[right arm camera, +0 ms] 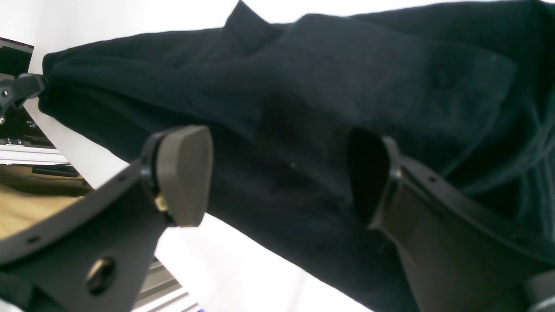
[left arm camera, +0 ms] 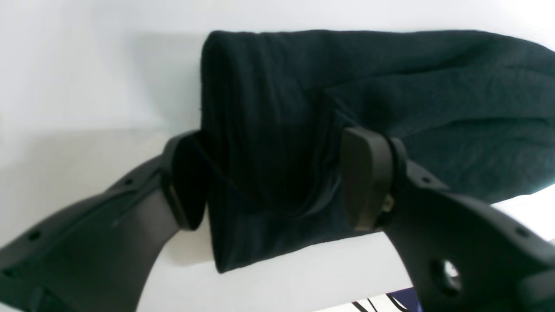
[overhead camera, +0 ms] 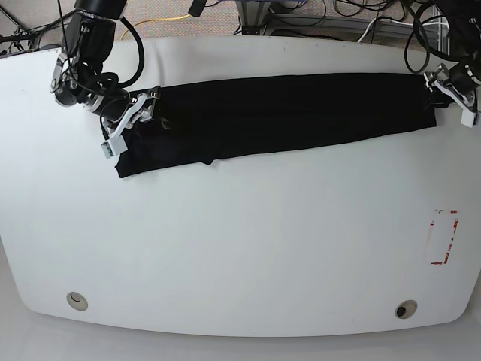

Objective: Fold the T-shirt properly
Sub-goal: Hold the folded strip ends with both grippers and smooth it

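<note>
The black T-shirt [overhead camera: 278,113] lies as a long narrow strip across the back of the white table [overhead camera: 240,248], with its left end hanging lower toward the front. At the shirt's left end in the base view, my right gripper [overhead camera: 134,113] is over the cloth. In the right wrist view the right gripper [right arm camera: 277,175] is open, its pads [right arm camera: 184,173] wide apart over the T-shirt [right arm camera: 303,108]. My left gripper [overhead camera: 443,89] is at the strip's right end. It is open [left arm camera: 277,180], straddling the folded end of the T-shirt [left arm camera: 269,108].
Cables and equipment [overhead camera: 316,15] lie beyond the table's back edge. A red-and-white mark [overhead camera: 443,237] is on the table at the right. Two round holes [overhead camera: 75,301] [overhead camera: 406,309] sit near the front edge.
</note>
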### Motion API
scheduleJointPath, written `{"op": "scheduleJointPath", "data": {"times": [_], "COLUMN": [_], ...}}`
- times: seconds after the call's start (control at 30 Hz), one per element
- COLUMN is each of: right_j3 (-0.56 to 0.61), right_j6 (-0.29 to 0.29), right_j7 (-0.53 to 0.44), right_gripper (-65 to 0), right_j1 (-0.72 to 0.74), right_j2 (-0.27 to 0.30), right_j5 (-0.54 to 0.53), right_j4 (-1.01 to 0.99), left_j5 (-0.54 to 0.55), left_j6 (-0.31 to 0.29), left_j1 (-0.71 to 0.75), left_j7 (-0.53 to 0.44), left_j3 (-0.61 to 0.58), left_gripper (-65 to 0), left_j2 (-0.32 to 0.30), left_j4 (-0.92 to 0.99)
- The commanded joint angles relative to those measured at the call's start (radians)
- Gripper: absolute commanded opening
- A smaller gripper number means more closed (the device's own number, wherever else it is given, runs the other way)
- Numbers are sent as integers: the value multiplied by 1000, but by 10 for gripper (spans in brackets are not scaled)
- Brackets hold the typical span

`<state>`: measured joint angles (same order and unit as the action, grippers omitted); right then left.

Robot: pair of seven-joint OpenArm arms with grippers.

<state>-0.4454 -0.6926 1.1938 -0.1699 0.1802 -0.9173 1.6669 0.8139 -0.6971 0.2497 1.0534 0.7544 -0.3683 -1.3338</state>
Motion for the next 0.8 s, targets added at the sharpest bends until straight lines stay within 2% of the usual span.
{"op": "scheduleJointPath", "data": {"times": [0.0,0.1,0.23,0.27,0.3,0.37,0.5,0.57,0.7,0.77], "right_j3": [-3,-3,-3,-3,-3,-3,-3,-3,-5,-3], "right_j6": [-6,-6,-6,-6,-6,-6,-6,-6,-6,-6], "right_j7": [-15,-15,-15,-15,-16,-18,-19,-19,-30,-73], "right_gripper": [-192,-192,-195,-212,-238,-317,-553,-628,-615,-609], "right_j1": [11,13,13,14,14,14,28,42,80,94], "right_j2": [12,11,11,11,11,9,9,9,9,3], "right_j5": [-23,-21,-21,-21,-21,-21,-9,17,109,162], "right_j4": [17,17,17,17,17,17,-7,-35,-124,-162], "left_j5": [-26,-46,-70,-80,-87,-100,-104,-107,-109,-109], "left_j6": [-1,-1,-1,-1,-1,-1,-1,-1,-1,-1], "left_j1": [1,1,-11,-22,-28,-33,-33,-33,-26,-16], "left_j7": [1,1,-2,-2,-2,-2,-2,-2,0,1], "left_j3": [3,1,1,1,1,3,7,7,7,6], "left_gripper": [-235,-325,-553,-608,-628,-628,-626,-626,-626,-626], "left_j2": [-16,-16,-16,-16,-16,-16,-16,-16,-16,-16], "left_j4": [-13,-14,-16,-14,-17,-17,-28,-60,-161,-220]}}
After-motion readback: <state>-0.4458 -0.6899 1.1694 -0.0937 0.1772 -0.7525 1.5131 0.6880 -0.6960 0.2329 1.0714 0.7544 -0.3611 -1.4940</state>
